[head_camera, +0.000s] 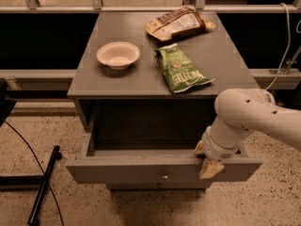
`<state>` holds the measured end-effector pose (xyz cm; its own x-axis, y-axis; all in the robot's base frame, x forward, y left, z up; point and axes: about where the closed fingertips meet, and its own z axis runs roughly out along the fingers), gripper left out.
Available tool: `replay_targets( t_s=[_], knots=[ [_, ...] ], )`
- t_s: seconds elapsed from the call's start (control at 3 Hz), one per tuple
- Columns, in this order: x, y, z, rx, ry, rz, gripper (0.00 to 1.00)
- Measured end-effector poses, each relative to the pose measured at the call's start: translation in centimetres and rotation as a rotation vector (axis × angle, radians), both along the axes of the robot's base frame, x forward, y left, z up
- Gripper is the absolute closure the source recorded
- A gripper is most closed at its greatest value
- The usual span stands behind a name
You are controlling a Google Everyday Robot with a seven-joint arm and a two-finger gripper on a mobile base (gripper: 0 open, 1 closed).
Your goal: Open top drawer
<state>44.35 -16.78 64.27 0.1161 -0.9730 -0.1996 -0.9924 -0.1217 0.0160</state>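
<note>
The top drawer (pixel 136 169) of the grey cabinet stands pulled out, its long front panel facing me with a small round knob (pixel 165 176) at centre. Its grey interior shows behind the panel. My gripper (pixel 208 163) hangs off the white arm at the drawer's front rim, right of the knob, with one tan finger (pixel 210 169) lying over the front panel. The arm hides part of the drawer's right end.
On the cabinet top (pixel 94 76) lie a white bowl (pixel 118 55), a green chip bag (pixel 179 68) and a brown snack bag (pixel 179 23). A lower drawer front (pixel 157 186) shows under the open one. Black cables and a stand (pixel 42 187) lie on the floor at left.
</note>
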Motion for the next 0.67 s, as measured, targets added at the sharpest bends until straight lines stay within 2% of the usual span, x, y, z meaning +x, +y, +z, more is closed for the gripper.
replay_targets(
  t_s=[0.33, 0.67],
  knots=[
    [0.0, 0.0, 0.0, 0.0, 0.0, 0.0, 0.32],
    [-0.7, -0.4, 3.3, 0.008, -0.002, 0.018, 0.1]
  ],
)
